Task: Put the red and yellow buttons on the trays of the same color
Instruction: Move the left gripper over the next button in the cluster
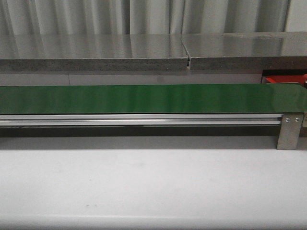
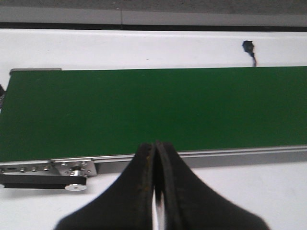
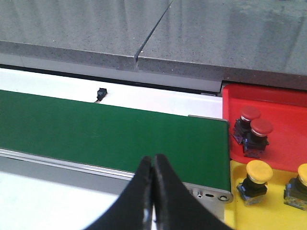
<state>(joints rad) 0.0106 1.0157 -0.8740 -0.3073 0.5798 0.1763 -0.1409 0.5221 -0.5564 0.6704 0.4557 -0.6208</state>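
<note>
Nearest in each wrist view is the hand itself. The left hand (image 2: 156,158) has its fingers pressed together with nothing between them, just short of the near rail of the green conveyor belt (image 2: 158,110). It is on the move, though the belt ahead of it carries nothing, so there is no button for it to take.

The right hand (image 3: 153,167) is likewise pressed together and empty, hanging over the belt's near edge close to its end roller. Beyond it and off to the side, past the belt's end, the sorted parts sit where the task wants them: two yellow buttons (image 3: 253,181) stand upright on the yellow tray (image 3: 268,213), the nearer of the two trays, and two red buttons (image 3: 253,132) stand touching one another on the red tray (image 3: 283,120) just behind.

Farther still, beyond the belt, a small black plug (image 3: 100,92) lies on the white counter (image 3: 48,79), with a grey stone ledge (image 3: 96,33) behind.

Probably the right arm is parked at the belt's edge so it can reach the next button.
</note>
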